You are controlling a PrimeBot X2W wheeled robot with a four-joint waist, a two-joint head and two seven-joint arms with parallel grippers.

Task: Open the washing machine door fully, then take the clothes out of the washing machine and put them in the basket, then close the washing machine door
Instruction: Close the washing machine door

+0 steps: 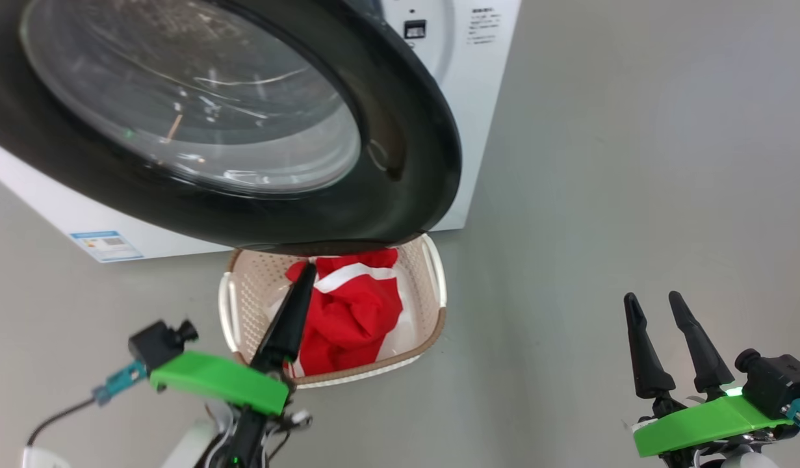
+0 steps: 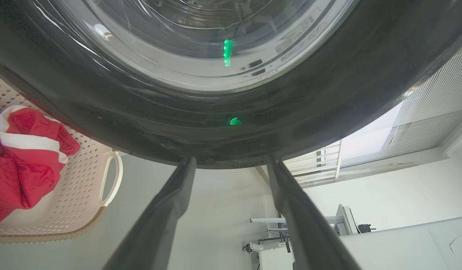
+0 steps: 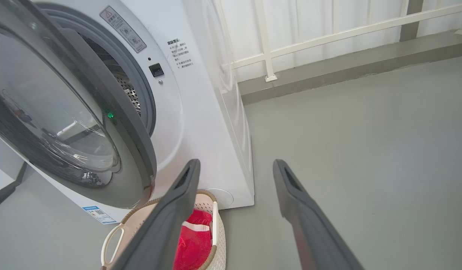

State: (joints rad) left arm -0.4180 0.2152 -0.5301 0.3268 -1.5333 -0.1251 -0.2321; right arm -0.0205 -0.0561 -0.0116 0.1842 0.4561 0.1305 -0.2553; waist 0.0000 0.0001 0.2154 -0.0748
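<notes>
At the far left of the head view, a small blue label [image 1: 107,245] is being shown on the lower front of the white washing machine [image 1: 487,97]. Beside it and lower down, the left gripper [image 2: 231,162] is being held with its two dark fingers apart and nothing between them. In the left wrist view their tips are being kept just under the lower edge of the washing machine door [image 1: 406,136]; whether they are touching it cannot be told. To the right of this gripper, the cream perforated basket [image 1: 247,286] is being seen on the grey floor [image 1: 601,195], close in front of the machine, its far end being covered by the overhanging door. The red clothes [image 1: 354,312], with white stripes, are being contained in the basket. The glossy black door is being held partly open, and in the right wrist view the steel drum [image 3: 127,92] is being shown through the gap. At the far right, the right gripper [image 1: 653,298] is being held above the floor, well apart from the basket, its fingers also spread and empty.
</notes>
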